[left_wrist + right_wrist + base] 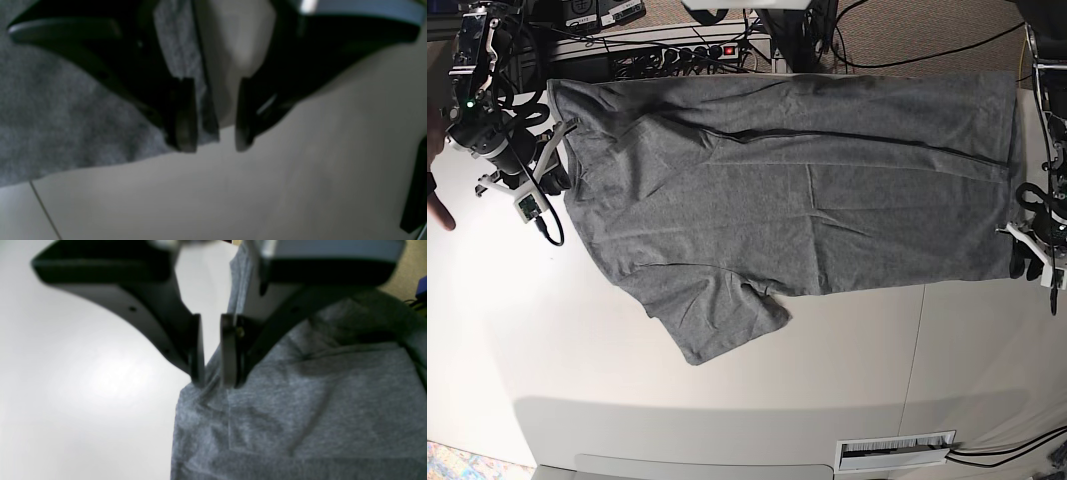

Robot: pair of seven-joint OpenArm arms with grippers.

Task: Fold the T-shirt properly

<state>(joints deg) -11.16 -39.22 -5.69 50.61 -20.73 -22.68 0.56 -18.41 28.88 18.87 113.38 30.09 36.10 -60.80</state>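
Note:
The grey T-shirt [787, 190] lies spread flat across the white table [777, 370], one short sleeve [717, 325] pointing toward the front edge. In the base view my right gripper [555, 182] sits at the shirt's left edge. Up close, that gripper [211, 385] holds its jaws a narrow gap apart, tips hovering above the shirt's edge. My left gripper [1027, 265] is at the shirt's right edge. Its wrist view shows it [213, 148] open, a strip of hem [205, 113] showing below beside one finger and bare table filling the remaining gap.
A power strip [692, 50] and cables run along the table's far edge. A person's hand [437, 205] shows at the left border. A white slotted plate [895, 451] sits near the front edge. A seam [914, 330] crosses the tabletop.

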